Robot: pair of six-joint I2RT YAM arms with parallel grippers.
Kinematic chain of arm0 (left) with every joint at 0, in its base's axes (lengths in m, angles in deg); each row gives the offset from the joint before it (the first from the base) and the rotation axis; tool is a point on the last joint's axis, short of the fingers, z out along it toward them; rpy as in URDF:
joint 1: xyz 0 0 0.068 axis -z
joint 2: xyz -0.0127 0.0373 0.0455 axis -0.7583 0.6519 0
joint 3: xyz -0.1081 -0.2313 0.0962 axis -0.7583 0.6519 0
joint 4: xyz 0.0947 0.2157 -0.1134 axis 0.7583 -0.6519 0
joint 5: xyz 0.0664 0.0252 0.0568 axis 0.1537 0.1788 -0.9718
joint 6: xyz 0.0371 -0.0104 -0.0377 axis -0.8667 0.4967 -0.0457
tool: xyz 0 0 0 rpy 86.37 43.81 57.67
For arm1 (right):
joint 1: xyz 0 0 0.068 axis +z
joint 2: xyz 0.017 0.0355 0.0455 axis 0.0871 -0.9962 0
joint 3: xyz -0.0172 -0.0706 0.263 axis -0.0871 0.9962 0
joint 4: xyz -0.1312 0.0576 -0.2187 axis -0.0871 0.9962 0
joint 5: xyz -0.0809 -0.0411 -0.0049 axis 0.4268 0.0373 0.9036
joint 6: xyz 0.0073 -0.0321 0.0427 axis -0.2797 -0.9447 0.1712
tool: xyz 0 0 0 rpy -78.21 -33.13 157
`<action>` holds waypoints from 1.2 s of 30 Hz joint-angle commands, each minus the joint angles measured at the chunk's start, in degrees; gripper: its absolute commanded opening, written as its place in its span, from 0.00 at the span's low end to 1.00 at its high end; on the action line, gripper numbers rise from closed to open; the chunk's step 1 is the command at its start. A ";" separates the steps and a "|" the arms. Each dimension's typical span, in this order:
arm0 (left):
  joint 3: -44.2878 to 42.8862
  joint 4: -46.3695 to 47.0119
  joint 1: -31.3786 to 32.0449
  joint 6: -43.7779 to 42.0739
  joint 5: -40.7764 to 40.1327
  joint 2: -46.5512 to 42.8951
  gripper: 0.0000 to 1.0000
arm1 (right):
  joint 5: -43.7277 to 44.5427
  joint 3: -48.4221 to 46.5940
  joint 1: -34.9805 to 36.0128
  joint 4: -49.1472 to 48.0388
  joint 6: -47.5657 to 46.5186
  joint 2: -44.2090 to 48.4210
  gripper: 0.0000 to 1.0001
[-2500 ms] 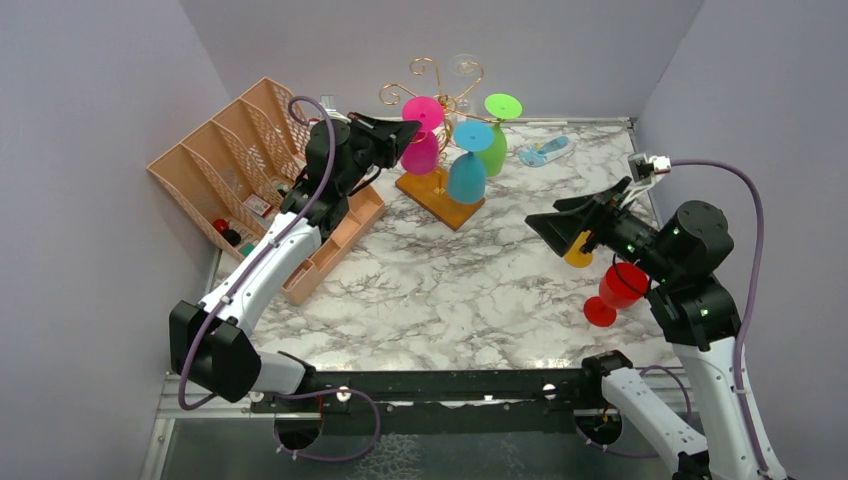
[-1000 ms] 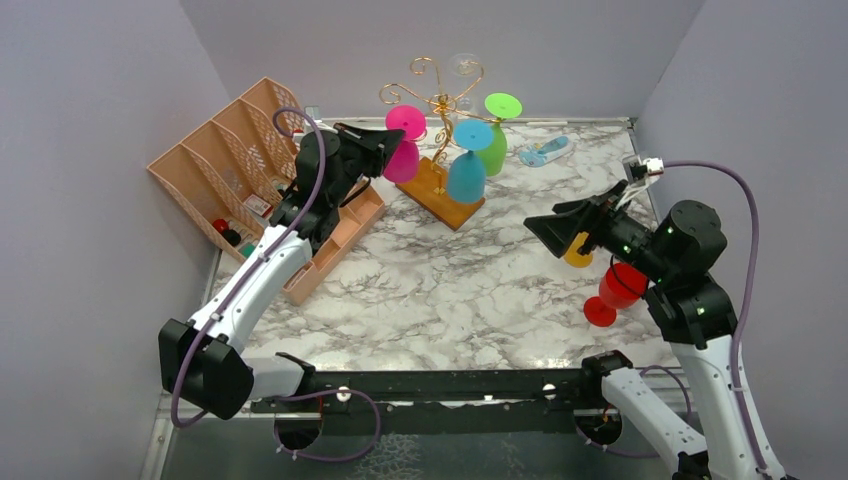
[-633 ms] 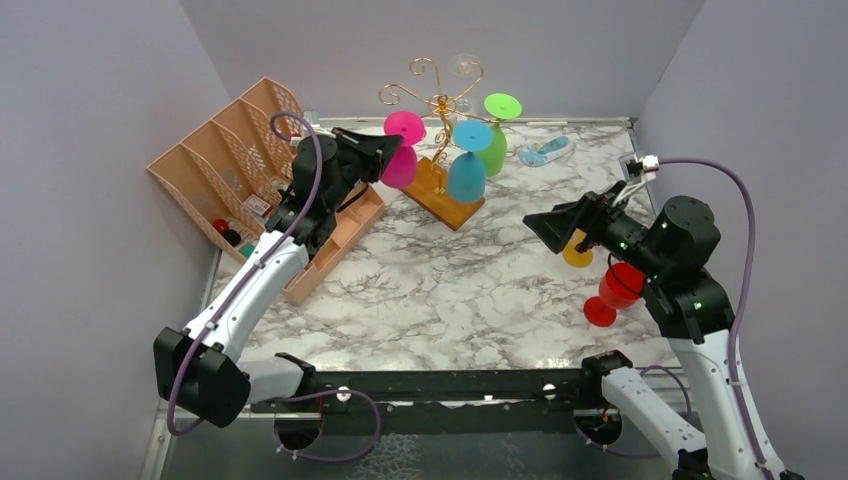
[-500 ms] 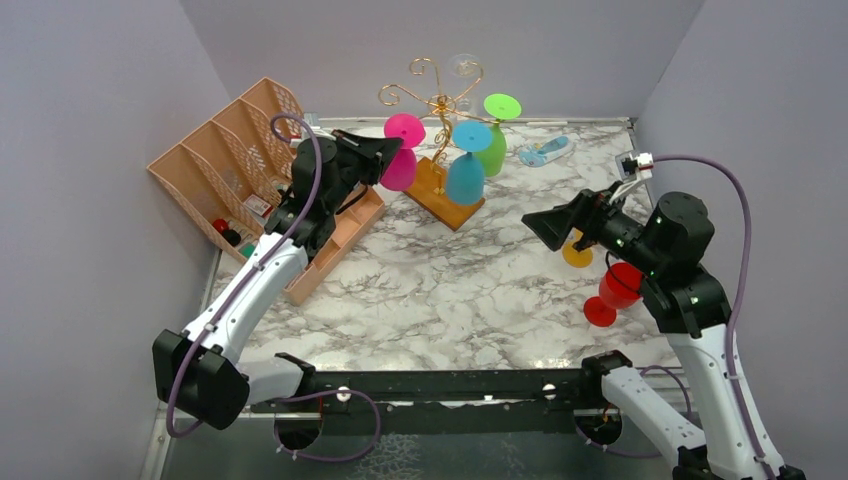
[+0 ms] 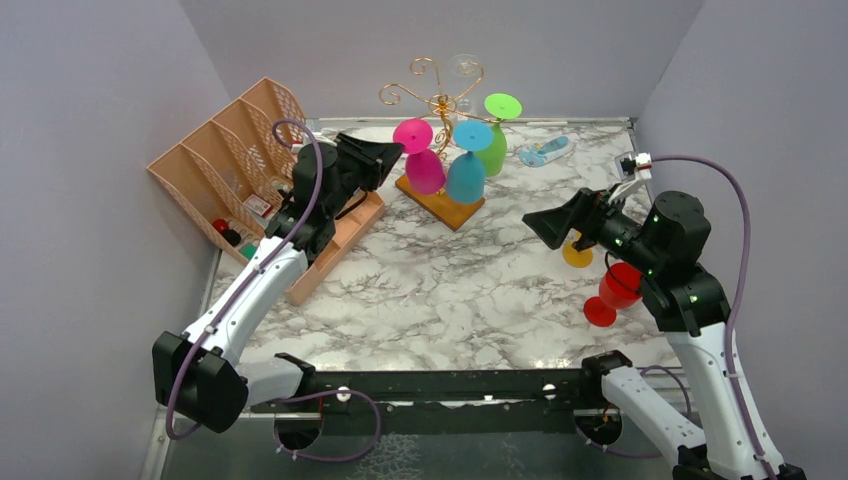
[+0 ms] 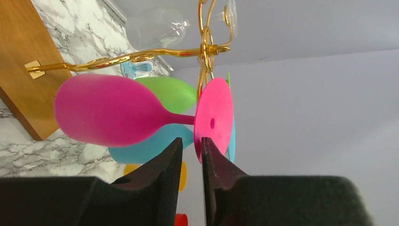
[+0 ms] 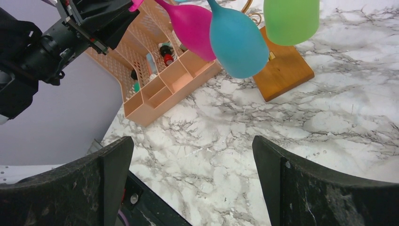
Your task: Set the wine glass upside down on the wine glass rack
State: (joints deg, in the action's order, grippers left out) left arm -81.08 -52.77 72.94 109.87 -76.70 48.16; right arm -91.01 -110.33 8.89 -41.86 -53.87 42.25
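Observation:
A pink wine glass hangs upside down from the gold wire wine glass rack, foot up in a scroll arm, bowl over the wooden base. In the left wrist view the pink wine glass lies sideways across the picture, beside the gold wire of the rack. My left gripper stands just off the foot's rim, its jaws slightly open with a narrow empty gap. From above, the left gripper is left of the glass. My right gripper hovers wide open and empty over the marble.
Blue, green and clear glasses also hang on the rack. Yellow and red glasses stand at the right, beneath the right arm. The peach mesh organiser fills the back left. A pale blue item lies at the back.
The left jaws have parted from the pink glass's foot and drawn back slightly. The glass has swung to the right and hangs tilted. The right arm has crept left.

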 commanded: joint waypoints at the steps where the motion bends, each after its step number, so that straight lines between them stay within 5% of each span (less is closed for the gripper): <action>1: 1.66 1.41 -0.32 -0.48 0.96 -2.30 0.29 | 2.55 0.92 0.17 0.22 0.74 0.42 1.00; 8: 3.11 0.23 -0.35 -4.55 -1.23 -4.72 0.56 | 8.12 2.04 0.17 1.50 1.56 0.20 1.00; 15: 4.19 -5.34 -0.40 -16.41 -8.73 -9.90 0.99 | 11.30 2.17 0.17 1.82 0.13 0.18 1.00; 25: 10.46 -11.00 -0.34 -45.69 -11.42 -21.25 0.99 | 22.41 0.48 0.17 8.20 -4.25 -7.00 0.92; 32: 19.38 -13.47 -0.38 -58.57 -7.38 -29.82 0.99 | 33.50 -3.18 0.17 11.79 -10.38 -15.54 0.53; 36: 23.83 -12.98 -0.35 -63.37 -6.68 -33.29 0.99 | 39.03 -4.17 0.17 12.57 -11.49 -18.75 0.41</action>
State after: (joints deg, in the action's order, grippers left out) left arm -60.77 -65.25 72.91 55.60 -85.55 18.04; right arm -61.22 -111.75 8.91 -31.58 -62.28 25.22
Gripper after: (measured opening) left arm 0.989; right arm 0.438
